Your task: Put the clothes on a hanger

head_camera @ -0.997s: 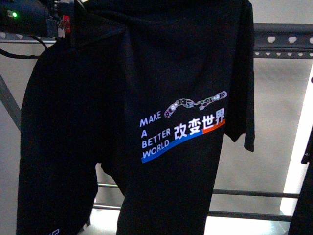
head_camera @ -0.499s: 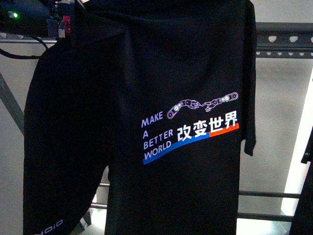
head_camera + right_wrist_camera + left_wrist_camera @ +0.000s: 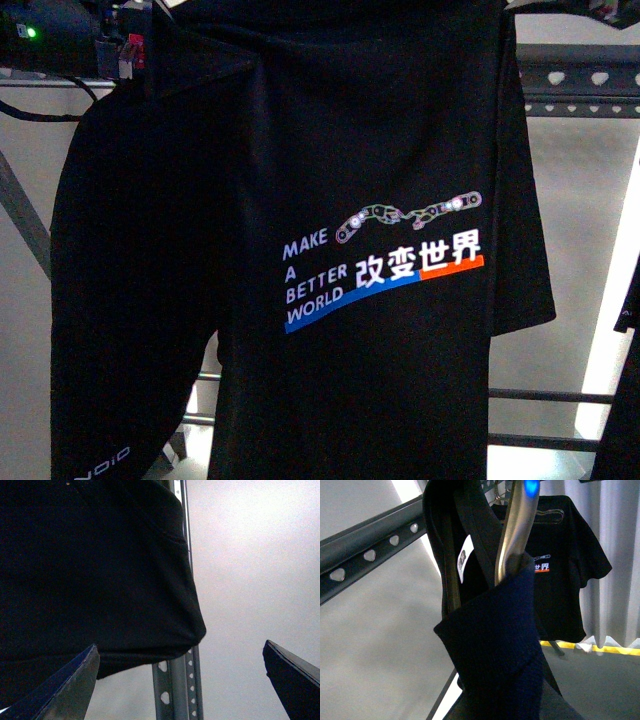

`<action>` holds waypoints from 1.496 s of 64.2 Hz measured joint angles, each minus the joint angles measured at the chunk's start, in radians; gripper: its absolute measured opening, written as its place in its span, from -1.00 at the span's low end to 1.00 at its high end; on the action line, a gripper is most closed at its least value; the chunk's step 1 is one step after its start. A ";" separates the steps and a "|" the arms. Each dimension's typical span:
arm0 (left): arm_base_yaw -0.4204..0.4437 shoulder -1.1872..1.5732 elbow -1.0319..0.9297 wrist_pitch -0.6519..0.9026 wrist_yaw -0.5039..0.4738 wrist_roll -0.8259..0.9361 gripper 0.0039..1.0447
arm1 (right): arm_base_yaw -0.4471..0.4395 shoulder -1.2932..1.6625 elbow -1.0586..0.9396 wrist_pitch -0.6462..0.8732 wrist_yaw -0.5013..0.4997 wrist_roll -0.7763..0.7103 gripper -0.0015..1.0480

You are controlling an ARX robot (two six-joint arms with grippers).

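Hanging in front of the rack [image 3: 580,88], the black T-shirt [image 3: 330,150] fills most of the front view. Its white "MAKE A BETTER WORLD" print [image 3: 315,275], Chinese characters, blue-orange stripe and chain graphic face the camera. The top rail [image 3: 600,80], with its row of heart-shaped holes, runs behind the upper part of the shirt, and two lower bars [image 3: 545,397] cross behind it further down. The left arm [image 3: 50,40], with a green light on it, meets the shirt's upper corner, where the cloth rises to it.

In the left wrist view, the left gripper [image 3: 482,565] stands narrow. The shirt's collar band and white label [image 3: 464,561] are pinched against a bare metal finger [image 3: 512,540], and dark cloth folds over the near part of the gripper. The heart-holed rail passes just beside it. Well beyond hangs a second black T-shirt [image 3: 565,570], with a yellow floor stripe [image 3: 610,650] below it.

The right gripper [image 3: 181,645] is spread wide and holds nothing. The shirt's edge and the rail lie beyond its fingers, touching neither.
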 joint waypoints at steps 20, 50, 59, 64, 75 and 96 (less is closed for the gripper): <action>0.000 0.000 0.000 0.000 -0.002 0.000 -0.91 | 0.075 0.098 0.103 0.035 0.029 -0.021 0.86; 0.000 0.000 0.000 0.000 -0.002 0.000 -0.91 | 0.106 0.333 0.396 -0.077 0.144 -0.059 0.85; 0.002 0.000 0.000 0.000 -0.010 -0.003 -0.91 | 0.102 0.403 0.496 -0.094 0.163 -0.063 0.48; 0.002 0.000 0.000 0.000 -0.009 -0.003 -0.91 | 0.096 0.411 0.509 -0.077 0.163 -0.063 0.23; 0.002 0.000 0.000 0.000 -0.007 -0.003 -0.91 | 0.079 0.383 0.456 -0.009 0.133 -0.082 -0.22; 0.001 0.000 0.005 0.004 -0.002 -0.002 -0.19 | 0.003 0.257 0.167 0.147 0.035 -0.158 -0.91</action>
